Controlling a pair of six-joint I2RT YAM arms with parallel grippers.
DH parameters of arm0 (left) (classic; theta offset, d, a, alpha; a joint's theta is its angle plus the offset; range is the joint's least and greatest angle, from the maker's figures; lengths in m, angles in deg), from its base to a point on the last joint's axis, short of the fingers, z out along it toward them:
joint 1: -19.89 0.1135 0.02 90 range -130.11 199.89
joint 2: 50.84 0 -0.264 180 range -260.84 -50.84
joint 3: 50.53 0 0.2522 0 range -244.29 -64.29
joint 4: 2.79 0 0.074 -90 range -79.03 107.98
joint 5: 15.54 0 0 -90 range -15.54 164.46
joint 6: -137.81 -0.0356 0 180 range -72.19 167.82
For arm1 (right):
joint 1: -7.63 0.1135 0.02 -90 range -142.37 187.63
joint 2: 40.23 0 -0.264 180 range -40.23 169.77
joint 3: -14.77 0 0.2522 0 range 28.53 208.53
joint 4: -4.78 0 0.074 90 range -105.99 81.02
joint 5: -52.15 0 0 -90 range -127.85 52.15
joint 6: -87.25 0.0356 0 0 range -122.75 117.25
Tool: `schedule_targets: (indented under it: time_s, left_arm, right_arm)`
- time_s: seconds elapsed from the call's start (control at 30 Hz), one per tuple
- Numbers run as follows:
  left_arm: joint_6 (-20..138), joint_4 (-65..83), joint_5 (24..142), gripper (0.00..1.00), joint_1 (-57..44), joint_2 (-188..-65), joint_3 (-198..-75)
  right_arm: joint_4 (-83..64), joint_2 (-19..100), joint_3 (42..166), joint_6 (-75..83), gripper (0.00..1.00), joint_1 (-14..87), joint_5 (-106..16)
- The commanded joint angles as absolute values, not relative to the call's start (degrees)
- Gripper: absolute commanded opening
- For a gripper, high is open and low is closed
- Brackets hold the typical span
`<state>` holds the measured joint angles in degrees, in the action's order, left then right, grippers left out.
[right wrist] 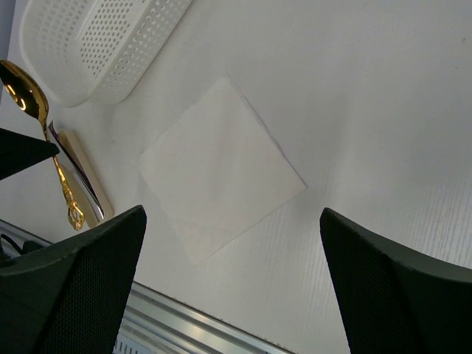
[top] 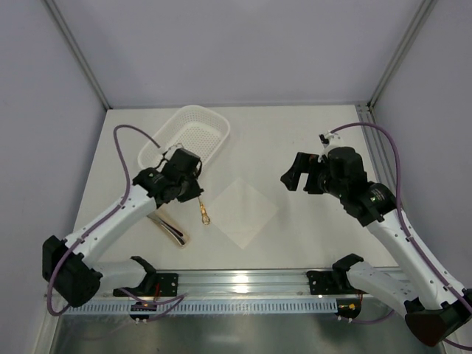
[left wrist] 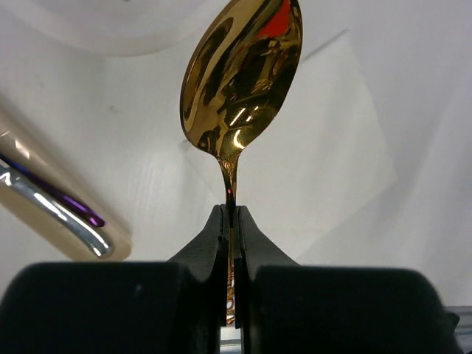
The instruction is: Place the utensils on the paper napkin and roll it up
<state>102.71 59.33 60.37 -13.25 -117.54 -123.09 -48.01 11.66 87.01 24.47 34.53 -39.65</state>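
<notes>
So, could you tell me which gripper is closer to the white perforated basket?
Left. The left gripper, shut on the gold spoon, sits by the basket's near end; the open right gripper is well off to its right, beyond the paper napkin.

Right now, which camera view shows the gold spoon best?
The left wrist view: the gold spoon fills it, bowl sharp, neck pinched in the left gripper. The top view shows only its small handle end; the right wrist view shows it small at the left edge.

Gold spoon (left wrist: 240,81) aloft beside the flat white napkin (top: 245,212); grey spoon (left wrist: 53,206) and purplish fork (left wrist: 82,214) lie together.
</notes>
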Motion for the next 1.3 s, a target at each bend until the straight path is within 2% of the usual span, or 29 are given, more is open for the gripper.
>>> schedule_targets:
  time_s: [0.0, 0.27, 0.5, 1.27]
  left_arm:
    - [99.0, 53.7, 60.9, 0.00, -18.3, -123.4, -129.8]
    - [97.9, 48.5, 67.2, 0.00, -22.6, -142.0, -139.7]
    - [98.8, 44.8, 70.2, 0.00, -24.3, -152.6, -143.8]
    - [102.8, 42.9, 70.4, 0.00, -24.4, -161.6, -145.8]
  right_arm:
    - [-46.7, 11.8, 86.6, 24.8, 1.00, 34.5, -39.1]
    - [-46.8, 12.2, 86.5, 23.6, 1.00, 34.6, -38.1]
    - [-47.1, 12.2, 86.9, 22.1, 1.00, 34.6, -36.1]
    - [-46.5, 11.8, 86.4, 21.1, 1.00, 34.6, -34.7]
